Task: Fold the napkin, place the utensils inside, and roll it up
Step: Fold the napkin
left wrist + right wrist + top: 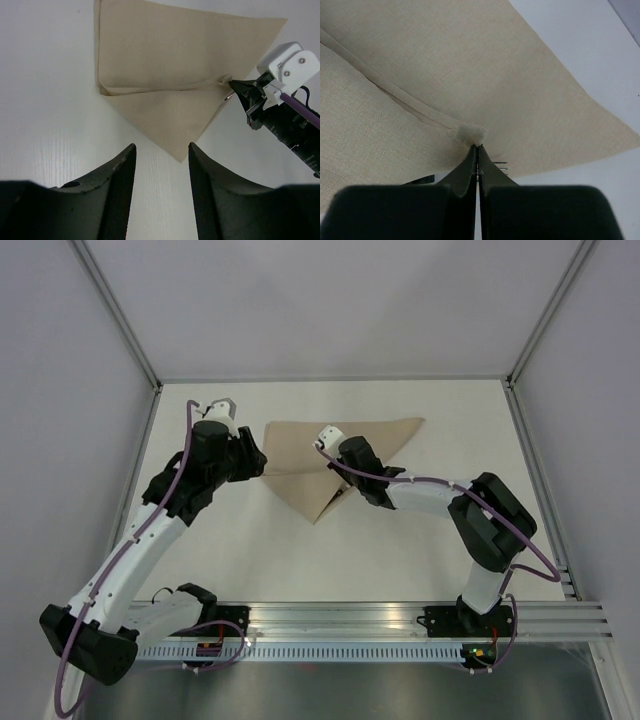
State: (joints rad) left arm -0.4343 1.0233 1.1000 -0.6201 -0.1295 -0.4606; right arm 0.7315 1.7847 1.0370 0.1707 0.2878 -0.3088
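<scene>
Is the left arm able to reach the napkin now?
Probably yes. The left gripper is open, facing the napkin with only bare table between; the right gripper pinches a bunched fold.

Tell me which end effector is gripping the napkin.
The right end effector, shut on a bunched edge of the beige cloth napkin; the left end effector hangs open, holding nothing.
</scene>
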